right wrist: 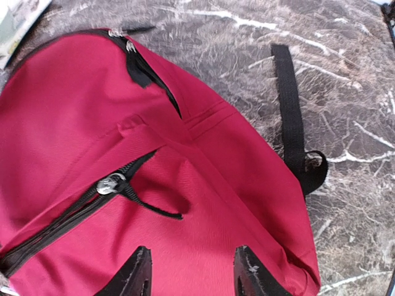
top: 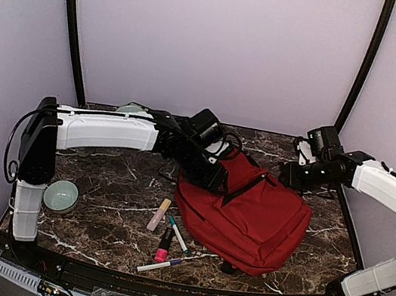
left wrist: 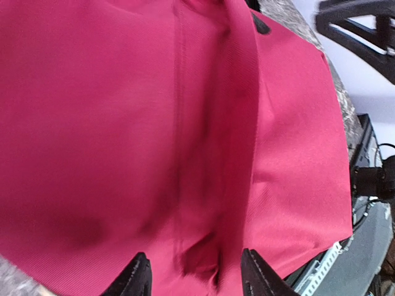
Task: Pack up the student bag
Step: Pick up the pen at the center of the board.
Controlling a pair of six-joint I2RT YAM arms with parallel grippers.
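Note:
The student bag [top: 255, 216], a large red backpack, lies flat on the marble table, right of centre. My left gripper [top: 212, 175] hovers at its upper left corner. In the left wrist view this gripper [left wrist: 194, 272] is open, with red fabric [left wrist: 154, 123] filling the frame and a crease lying between the fingertips. My right gripper [top: 290, 176] is at the bag's upper right edge. It is open [right wrist: 192, 271] over the red fabric, near a front zip with a silver slider [right wrist: 110, 184] and a black pull. Neither gripper holds anything.
Several pens and markers lie left of the bag: a pale highlighter [top: 159, 214], a teal pen [top: 177, 234], a pink and black marker [top: 163, 245] and a white pen [top: 160, 266]. A pale green bowl [top: 61, 195] sits far left. A black strap [right wrist: 291, 111] trails on the marble.

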